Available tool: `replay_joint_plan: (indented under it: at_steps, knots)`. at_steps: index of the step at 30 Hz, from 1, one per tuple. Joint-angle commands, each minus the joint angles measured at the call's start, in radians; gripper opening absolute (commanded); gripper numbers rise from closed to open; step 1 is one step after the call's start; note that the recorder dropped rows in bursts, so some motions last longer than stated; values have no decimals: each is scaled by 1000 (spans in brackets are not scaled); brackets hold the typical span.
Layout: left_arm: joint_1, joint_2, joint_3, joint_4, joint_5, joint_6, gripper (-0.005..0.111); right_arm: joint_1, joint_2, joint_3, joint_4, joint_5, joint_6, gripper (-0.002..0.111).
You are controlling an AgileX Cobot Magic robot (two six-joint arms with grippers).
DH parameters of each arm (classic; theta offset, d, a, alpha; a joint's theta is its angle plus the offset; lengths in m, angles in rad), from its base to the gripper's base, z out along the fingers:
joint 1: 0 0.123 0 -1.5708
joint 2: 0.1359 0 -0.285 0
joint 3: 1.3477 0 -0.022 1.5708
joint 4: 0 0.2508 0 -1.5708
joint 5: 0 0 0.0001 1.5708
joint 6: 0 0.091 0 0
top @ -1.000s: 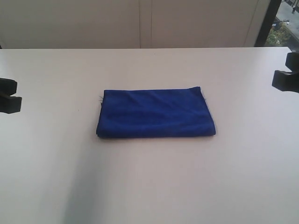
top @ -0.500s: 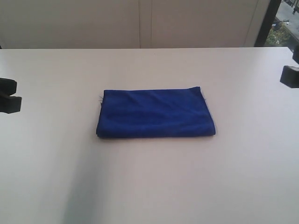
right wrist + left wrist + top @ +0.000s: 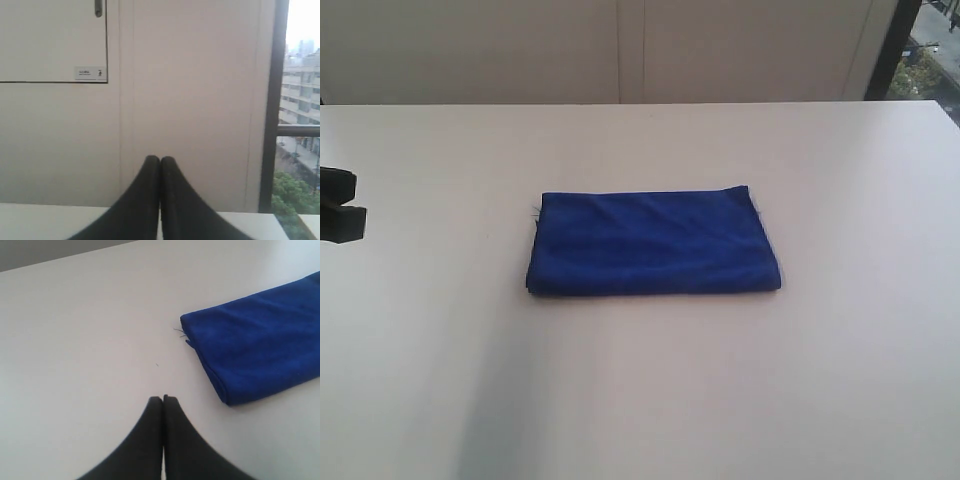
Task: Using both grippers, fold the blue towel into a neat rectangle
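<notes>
The blue towel (image 3: 652, 242) lies folded into a compact rectangle in the middle of the white table (image 3: 640, 400). One corner of the blue towel (image 3: 255, 355) also shows in the left wrist view, with a few loose threads at its edge. My left gripper (image 3: 340, 205) sits at the far left edge of the exterior view, well apart from the cloth. Its jaws are pressed together with nothing between them (image 3: 163, 399). My right gripper (image 3: 160, 159) is out of the exterior view; its wrist view shows shut, empty jaws pointing at the back wall.
A pale wall with cabinet panels (image 3: 620, 50) runs behind the table. A window with a dark frame (image 3: 272, 100) stands at the back right. The table's far edge (image 3: 50, 207) shows under the right gripper.
The right gripper has drawn back to the right and left the exterior view. The towel and the left gripper have not moved.
</notes>
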Motion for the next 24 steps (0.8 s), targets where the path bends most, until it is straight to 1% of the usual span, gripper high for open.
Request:
replay_joint_plan:
  at_steps: [1, 4, 6, 15, 16, 18, 24]
  knots:
    - [0, -8, 5, -2, 2, 2, 0, -113, -75, 52, -3, -8, 3, 0]
    - [0, -8, 5, -2, 2, 2, 0, -180, -109, 64, -3, -8, 3, 0]
    - [0, -8, 5, -2, 2, 2, 0, -203, -120, 64, -3, -9, 3, 0]
    - [0, -8, 5, -2, 2, 2, 0, -206, -119, 64, -3, -9, 3, 0]
    - [0, -8, 5, -2, 2, 2, 0, -205, -119, 64, -14, -13, -7, 0]
    - [0, -8, 5, -2, 2, 2, 0, -209, -119, 64, -108, -37, -27, 0]
    - [0, -8, 5, -2, 2, 2, 0, -209, -118, 64, -135, 59, 0, 0]
